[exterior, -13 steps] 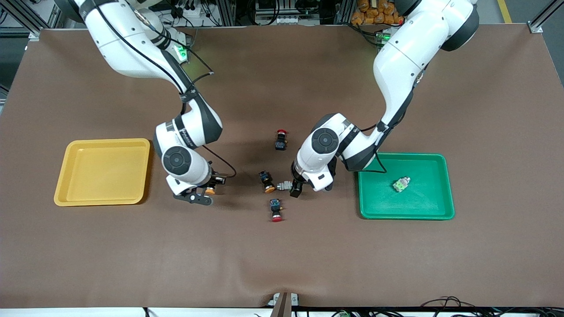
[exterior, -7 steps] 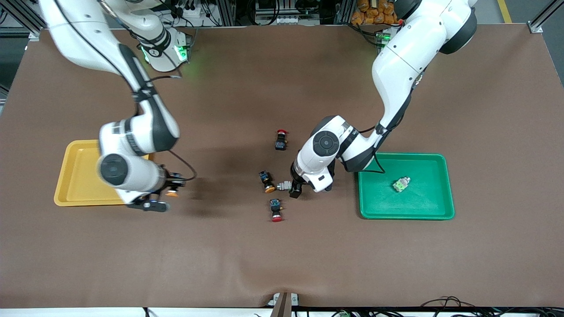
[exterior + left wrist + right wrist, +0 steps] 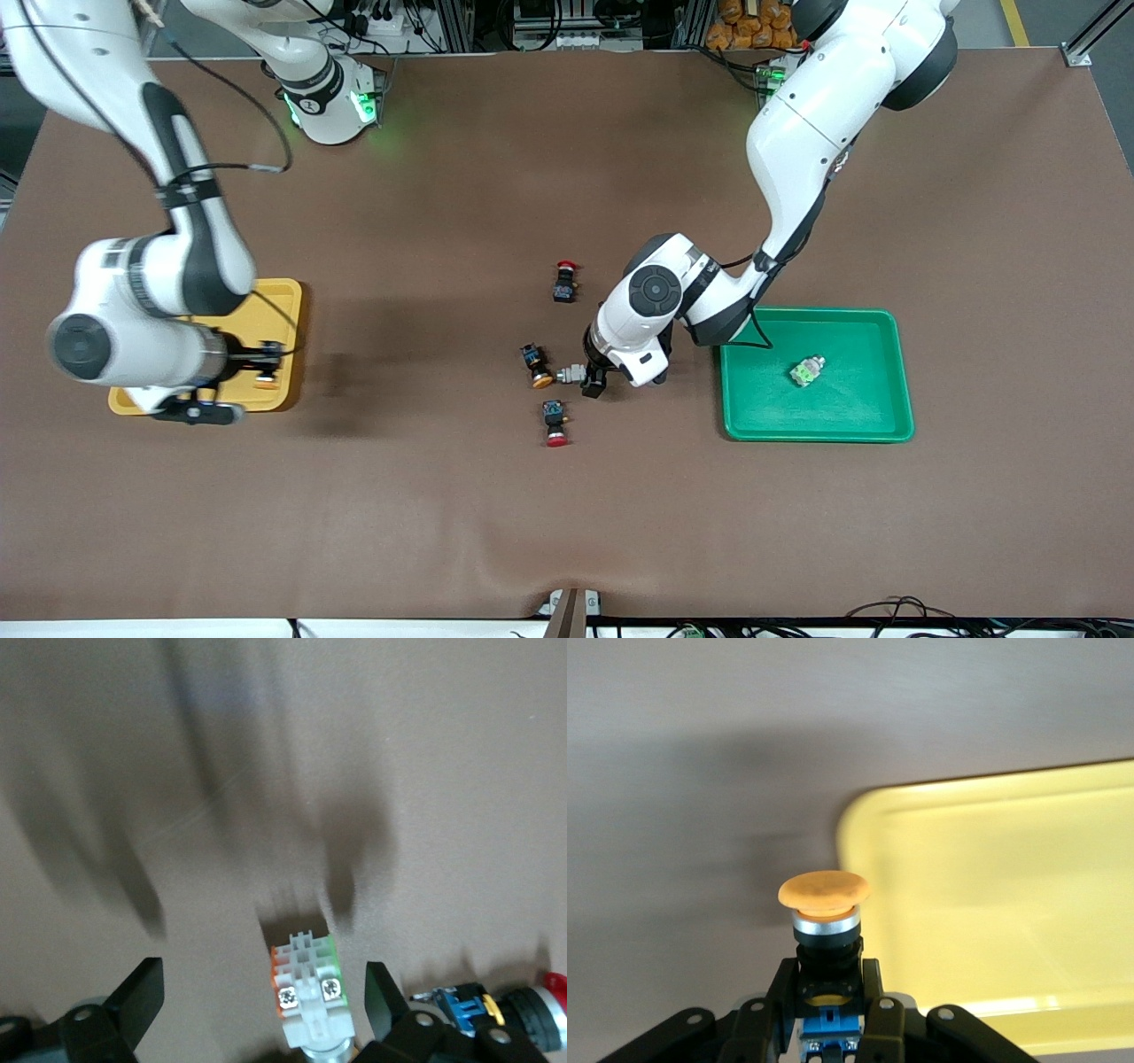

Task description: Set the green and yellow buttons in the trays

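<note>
The front camera looks down from high across the tabletop [image 3: 567, 532], facing both arms. Each wrist camera sits close above its own claw; the right one shares the yellow tray [image 3: 282, 292] [image 3: 992, 904].

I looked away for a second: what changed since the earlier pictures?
The right gripper, shut on a yellow-capped button, carried it from the table's middle toward the right arm's end, over the yellow tray. The left gripper stayed open over the white-bodied green button. The green tray and its button stayed put.
</note>
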`<state>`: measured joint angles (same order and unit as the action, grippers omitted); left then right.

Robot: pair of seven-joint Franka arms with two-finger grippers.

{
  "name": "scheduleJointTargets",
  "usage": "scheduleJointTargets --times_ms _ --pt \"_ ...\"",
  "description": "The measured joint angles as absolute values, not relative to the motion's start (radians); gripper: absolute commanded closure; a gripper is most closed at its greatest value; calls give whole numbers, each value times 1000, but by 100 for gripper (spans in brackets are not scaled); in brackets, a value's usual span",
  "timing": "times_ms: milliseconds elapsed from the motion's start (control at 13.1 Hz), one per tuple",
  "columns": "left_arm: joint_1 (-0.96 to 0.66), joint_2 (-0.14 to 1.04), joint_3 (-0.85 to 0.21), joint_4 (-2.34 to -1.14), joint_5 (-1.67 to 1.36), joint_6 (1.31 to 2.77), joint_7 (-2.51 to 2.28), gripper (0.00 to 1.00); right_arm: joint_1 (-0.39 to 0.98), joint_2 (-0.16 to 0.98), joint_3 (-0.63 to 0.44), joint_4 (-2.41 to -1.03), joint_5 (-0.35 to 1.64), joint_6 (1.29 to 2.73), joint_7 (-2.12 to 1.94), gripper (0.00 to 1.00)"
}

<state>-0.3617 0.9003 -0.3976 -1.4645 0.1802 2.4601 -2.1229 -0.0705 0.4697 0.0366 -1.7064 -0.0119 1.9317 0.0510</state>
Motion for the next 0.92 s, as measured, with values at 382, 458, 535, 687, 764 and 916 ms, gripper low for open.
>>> scheduleJointTargets --times_ms 382,458,535,687,764,916 --pt "-374 911 -398 -1464 171 2461 -2123 0 -290 470 34 -1809 -58 2012 -171 100" --pt "-374 914 -397 -1463 171 2461 -2123 0 -330 471 34 -1836 -67 2054 -222 100" --pt "-374 917 -397 -1463 171 2461 -2123 11 -366 472 34 -1853 -71 2085 -278 100" --pt "-374 925 -397 -1463 170 2461 -2123 58 -422 478 34 -1865 -72 2109 -351 100" --pt "-374 926 -397 -1463 170 2461 -2123 77 -431 481 35 -1869 -72 2114 -364 100" --pt "-374 926 -398 -1460 170 2461 -2123 100 -431 499 41 -1881 -72 2146 -365 100"
